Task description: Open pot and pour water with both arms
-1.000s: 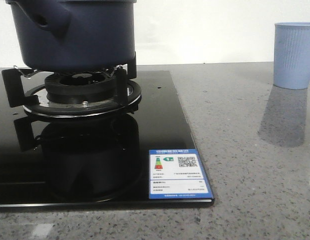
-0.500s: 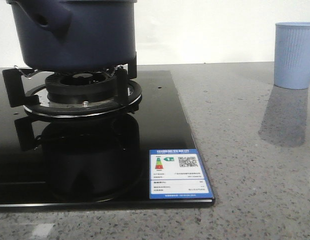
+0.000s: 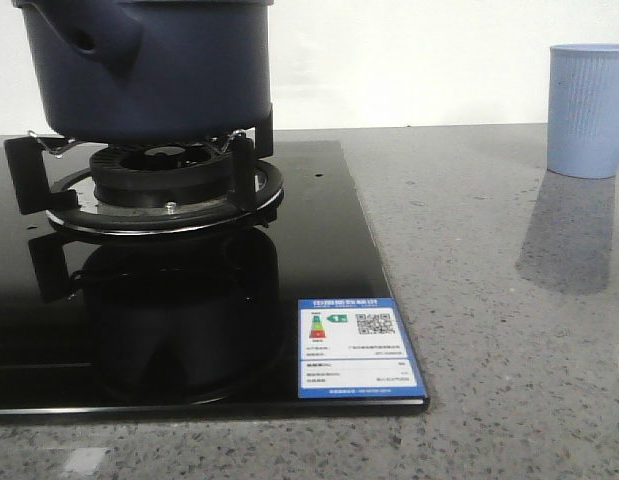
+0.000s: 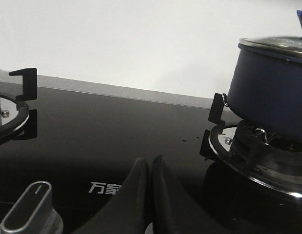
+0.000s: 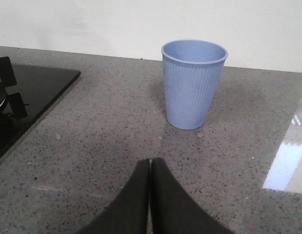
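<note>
The dark navy-blue pot [image 3: 149,65] stands on the burner grate [image 3: 159,175] at the left of the front view, its stubby side handle [image 3: 94,35] pointing toward me. In the left wrist view the pot [image 4: 270,97] carries a glass lid [image 4: 275,48]. My left gripper [image 4: 151,161] is shut and empty, low over the black hob, well short of the pot. My right gripper [image 5: 150,162] is shut and empty above the grey counter, a short way in front of the pale blue ribbed cup [image 5: 193,83]. Neither gripper shows in the front view.
The black glass hob [image 3: 319,250] bears an energy label [image 3: 356,347] at its front right corner. A second burner [image 4: 9,114] and a control knob [image 4: 29,209] lie near the left gripper. The cup [image 3: 587,110] stands on the grey stone counter [image 3: 489,300].
</note>
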Available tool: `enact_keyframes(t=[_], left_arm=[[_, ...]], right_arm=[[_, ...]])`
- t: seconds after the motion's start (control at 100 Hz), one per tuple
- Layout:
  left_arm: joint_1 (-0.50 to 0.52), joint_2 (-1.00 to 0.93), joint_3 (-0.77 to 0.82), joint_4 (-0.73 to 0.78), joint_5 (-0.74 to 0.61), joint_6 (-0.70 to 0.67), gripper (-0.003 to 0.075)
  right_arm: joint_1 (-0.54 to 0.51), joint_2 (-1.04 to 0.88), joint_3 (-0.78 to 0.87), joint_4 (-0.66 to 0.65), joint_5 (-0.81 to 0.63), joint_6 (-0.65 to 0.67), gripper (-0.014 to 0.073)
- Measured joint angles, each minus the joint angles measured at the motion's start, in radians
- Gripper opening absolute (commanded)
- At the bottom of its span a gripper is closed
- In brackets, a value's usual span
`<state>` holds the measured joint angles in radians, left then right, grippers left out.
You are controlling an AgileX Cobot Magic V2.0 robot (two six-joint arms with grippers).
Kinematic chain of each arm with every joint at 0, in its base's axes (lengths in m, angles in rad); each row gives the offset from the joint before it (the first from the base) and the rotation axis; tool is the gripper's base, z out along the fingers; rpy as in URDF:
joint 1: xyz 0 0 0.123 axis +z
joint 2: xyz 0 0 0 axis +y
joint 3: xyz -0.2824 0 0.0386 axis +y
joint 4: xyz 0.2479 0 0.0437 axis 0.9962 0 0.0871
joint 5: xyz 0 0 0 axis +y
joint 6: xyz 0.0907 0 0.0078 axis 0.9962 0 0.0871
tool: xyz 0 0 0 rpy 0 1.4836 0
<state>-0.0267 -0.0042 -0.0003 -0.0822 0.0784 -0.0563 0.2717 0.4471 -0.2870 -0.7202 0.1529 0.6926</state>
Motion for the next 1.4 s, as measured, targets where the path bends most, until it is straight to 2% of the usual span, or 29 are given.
enact_keyframes(t=[0.29, 0.35, 0.4, 0.55, 0.66, 0.79, 0.96, 1.18, 1.4], left_arm=[[0.000, 0.000, 0.000, 0.000, 0.000, 0.000, -0.0019], [0.000, 0.000, 0.000, 0.000, 0.000, 0.000, -0.0019], [0.000, 0.000, 0.000, 0.000, 0.000, 0.000, -0.0019], [0.000, 0.000, 0.000, 0.000, 0.000, 0.000, -0.0019], [0.000, 0.000, 0.000, 0.000, 0.000, 0.000, -0.0019], [0.000, 0.000, 0.000, 0.000, 0.000, 0.000, -0.0019], [0.000, 0.000, 0.000, 0.000, 0.000, 0.000, -0.0019], [0.000, 0.000, 0.000, 0.000, 0.000, 0.000, -0.0019], [0.000, 0.000, 0.000, 0.000, 0.001, 0.000, -0.0019]], right_arm=[[0.000, 0.000, 0.000, -0.001, 0.000, 0.000, -0.0056], [0.000, 0.000, 0.000, 0.039, 0.002, -0.022, -0.0056], [0.000, 0.000, 0.002, 0.117, 0.005, -0.100, -0.0056], [-0.006, 0.000, 0.039, 0.464, -0.050, -0.510, -0.0056], [-0.043, -0.026, 0.095, 0.596, -0.114, -0.631, -0.0056], [-0.107, -0.130, 0.178, 0.665, -0.153, -0.662, -0.0056], [-0.199, -0.270, 0.297, 0.686, -0.164, -0.666, -0.0056], [-0.242, -0.440, 0.298, 0.690, -0.079, -0.654, -0.0056], [-0.254, -0.455, 0.298, 0.691, -0.037, -0.648, -0.0056]])
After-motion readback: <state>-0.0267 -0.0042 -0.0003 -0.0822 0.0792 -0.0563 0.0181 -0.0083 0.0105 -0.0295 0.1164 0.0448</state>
